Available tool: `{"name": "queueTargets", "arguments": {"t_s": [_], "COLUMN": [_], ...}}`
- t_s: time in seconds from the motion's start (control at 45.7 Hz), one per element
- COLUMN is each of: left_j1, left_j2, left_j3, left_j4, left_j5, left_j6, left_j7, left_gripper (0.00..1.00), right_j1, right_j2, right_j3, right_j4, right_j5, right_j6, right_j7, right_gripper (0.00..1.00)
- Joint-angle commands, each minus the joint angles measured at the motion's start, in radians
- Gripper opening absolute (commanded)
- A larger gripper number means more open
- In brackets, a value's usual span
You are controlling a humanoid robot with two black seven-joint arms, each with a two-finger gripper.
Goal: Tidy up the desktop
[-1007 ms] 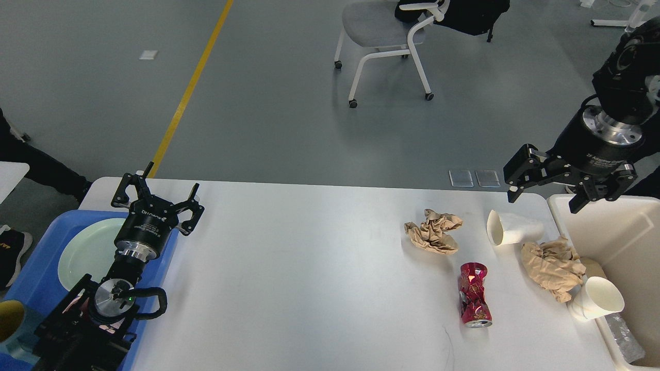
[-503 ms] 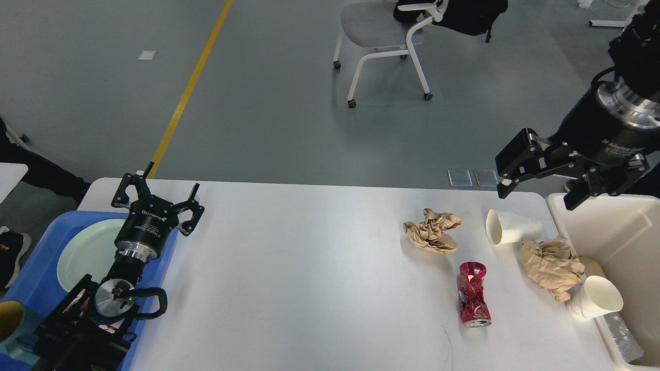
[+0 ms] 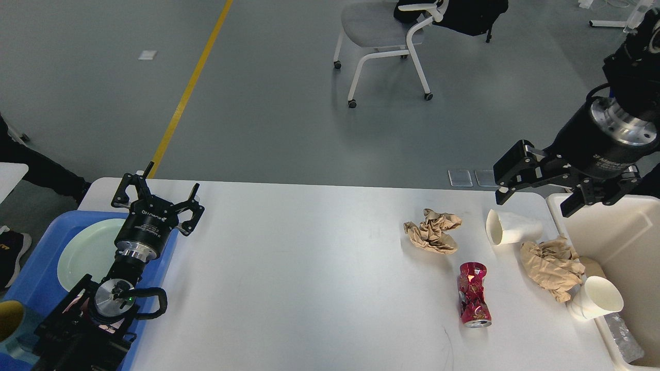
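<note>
The white desktop (image 3: 309, 278) carries litter on its right half. A crumpled brown paper (image 3: 432, 230) lies near a crushed red can (image 3: 475, 294). A white paper cup (image 3: 512, 228) lies on its side, mouth to the left. Beside it sits a second brown paper wad (image 3: 550, 267), and another white cup (image 3: 594, 298) leans at the bin's edge. My right gripper (image 3: 536, 198) hangs open above the tipped cup, holding nothing. My left gripper (image 3: 157, 198) stands open at the table's far left, empty.
A cream-white bin (image 3: 619, 232) stands at the right edge with clear plastic inside. A blue tray (image 3: 36, 268) at the left holds a pale green plate (image 3: 85, 252) and a yellow cup (image 3: 9, 319). An office chair (image 3: 386, 36) stands on the floor beyond.
My right gripper has shifted slightly and risen, staying open. The left arm and the litter have not moved.
</note>
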Motion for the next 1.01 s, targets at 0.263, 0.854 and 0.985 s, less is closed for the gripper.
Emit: {"name": "queueTargets", "arguments": {"t_s": [0.263,0.854,0.985], "left_j1": [0.000,0.000,0.000], "left_j2": [0.000,0.000,0.000], "left_j3": [0.000,0.000,0.000], "left_j4": [0.000,0.000,0.000], "left_j5": [0.000,0.000,0.000], "left_j6": [0.000,0.000,0.000], "left_j7": [0.000,0.000,0.000], "left_gripper": [0.96,0.96,0.96], "right_j1": [-0.290,-0.920,-0.980], "right_j2": [-0.010,-0.006,0.012], "right_j3": [-0.033,0.289,0.320], "right_j4": [-0.123,-0.698,-0.764], "right_j5": [0.005,0.574,0.574], "right_j6": [-0.343,-0.442,-0.442], "right_j7": [-0.001,-0.002,-0.002], "right_gripper": [1.00,1.00,1.00]}}
